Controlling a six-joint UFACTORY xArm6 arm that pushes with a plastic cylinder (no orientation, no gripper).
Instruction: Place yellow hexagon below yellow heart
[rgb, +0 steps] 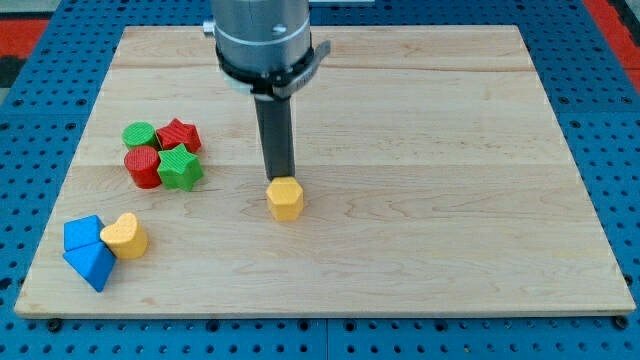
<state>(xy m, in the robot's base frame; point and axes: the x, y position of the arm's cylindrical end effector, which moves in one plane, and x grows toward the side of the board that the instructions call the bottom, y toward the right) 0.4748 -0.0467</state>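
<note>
At the view's far left, near the bottom corner of the pale wooden board (420, 200), two blue blocks sit together: a blue cube-like block (82, 234) above a blue triangular block (90, 264). The yellow heart-shaped block (125, 236) touches them on their right side. Up and to the right of these lies a tight cluster of four: a green round cylinder block (139, 134), a red star-shaped block (179, 134), a red round cylinder block (142, 167) and a green star-shaped block (180, 167). Further right, near the board's middle, stands the yellow hexagon block (285, 198), well apart from the heart and slightly higher in the view. My tip (279, 178), the lower end of the dark rod, sits just at the hexagon's top edge, seemingly touching it. There are no jaws on this arm, so nothing is grasped.
</note>
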